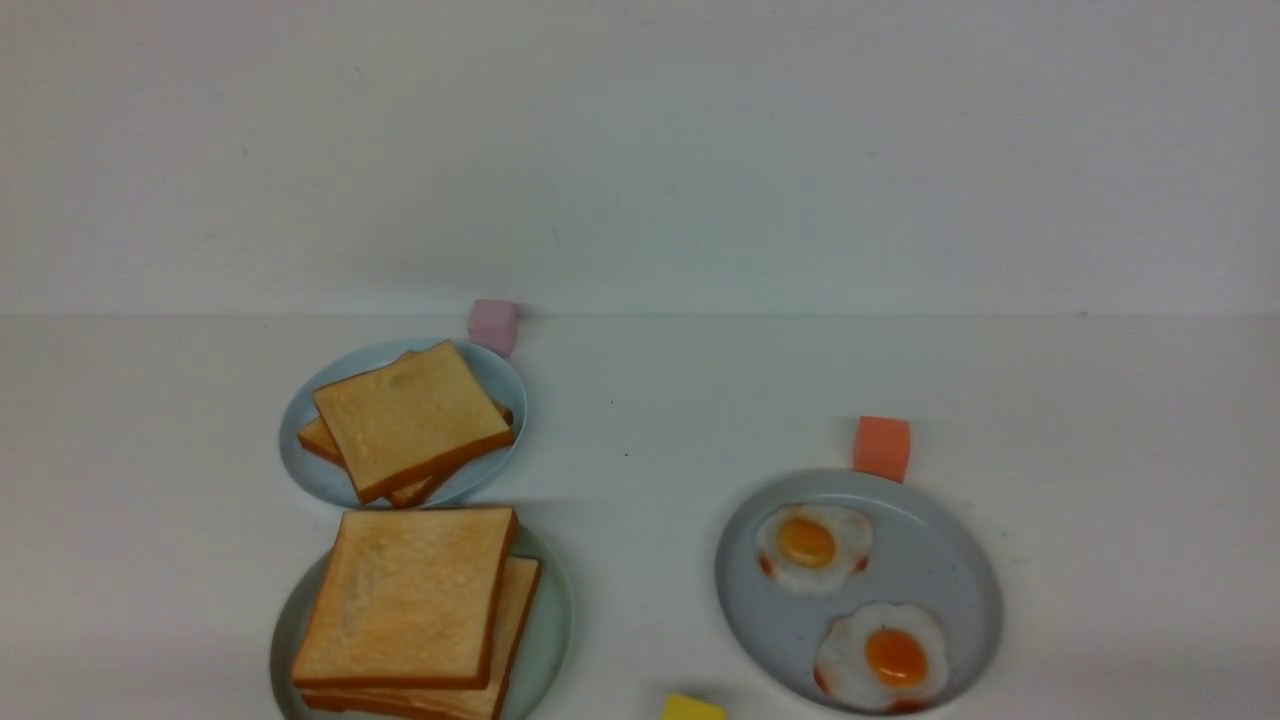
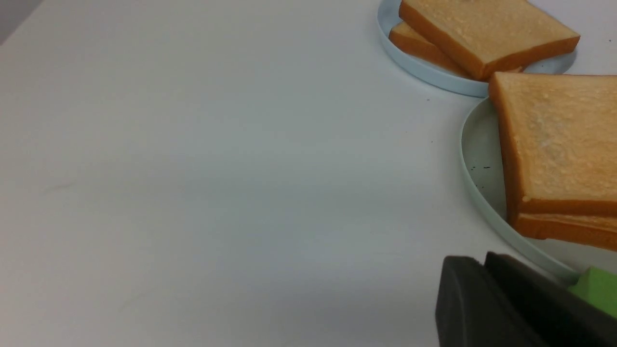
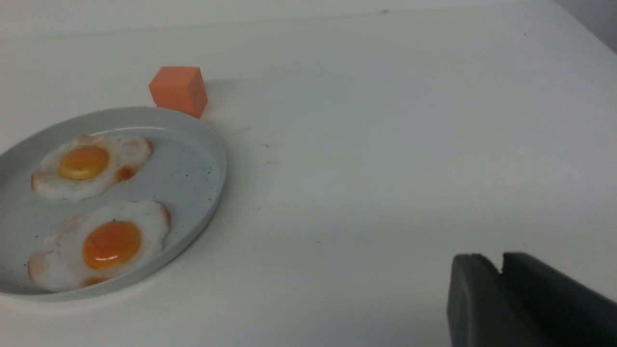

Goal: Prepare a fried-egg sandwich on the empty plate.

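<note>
The pale mint-green plate (image 1: 556, 620) sits at the front left and carries two stacked golden toast slices (image 1: 410, 595). No egg shows between them. The plate (image 2: 475, 159) and the stack (image 2: 559, 140) also show in the left wrist view. Two fried eggs (image 1: 812, 545) (image 1: 885, 655) lie on the grey plate (image 1: 950, 570) at the right. My left gripper (image 2: 484, 262) is shut and empty beside the mint plate's rim. My right gripper (image 3: 501, 262) is part open and empty over bare table, to the right of the grey plate (image 3: 202, 164). Neither gripper shows in the front view.
A light-blue plate (image 1: 500, 385) behind the mint one holds more plain toast (image 1: 410, 415). A pink block (image 1: 492, 325) stands behind it. An orange block (image 1: 881, 447) touches the grey plate's far rim. A yellow block (image 1: 692, 708) is at the front edge. A green block (image 2: 600, 289) lies by my left gripper.
</note>
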Robot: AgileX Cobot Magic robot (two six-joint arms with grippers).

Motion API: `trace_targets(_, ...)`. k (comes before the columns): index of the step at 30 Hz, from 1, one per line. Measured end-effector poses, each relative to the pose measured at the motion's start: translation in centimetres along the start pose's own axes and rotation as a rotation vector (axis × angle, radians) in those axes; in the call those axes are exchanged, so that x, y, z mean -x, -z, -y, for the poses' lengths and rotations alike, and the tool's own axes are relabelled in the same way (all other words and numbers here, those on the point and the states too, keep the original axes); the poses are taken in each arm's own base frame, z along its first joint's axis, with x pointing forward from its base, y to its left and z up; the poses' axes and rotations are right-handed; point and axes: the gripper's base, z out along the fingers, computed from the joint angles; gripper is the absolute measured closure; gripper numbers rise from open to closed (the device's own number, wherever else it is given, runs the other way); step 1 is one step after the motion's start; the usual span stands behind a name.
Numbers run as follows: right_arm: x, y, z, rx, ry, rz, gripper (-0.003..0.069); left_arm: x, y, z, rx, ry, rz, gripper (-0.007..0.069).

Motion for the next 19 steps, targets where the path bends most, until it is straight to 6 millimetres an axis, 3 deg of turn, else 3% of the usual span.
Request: trace_targets(19, 0.01, 0.0, 0.0, 0.0, 0.0, 0.001, 0.0529, 0.0, 0.0, 0.0, 0.0, 0.0, 0.0, 0.0533)
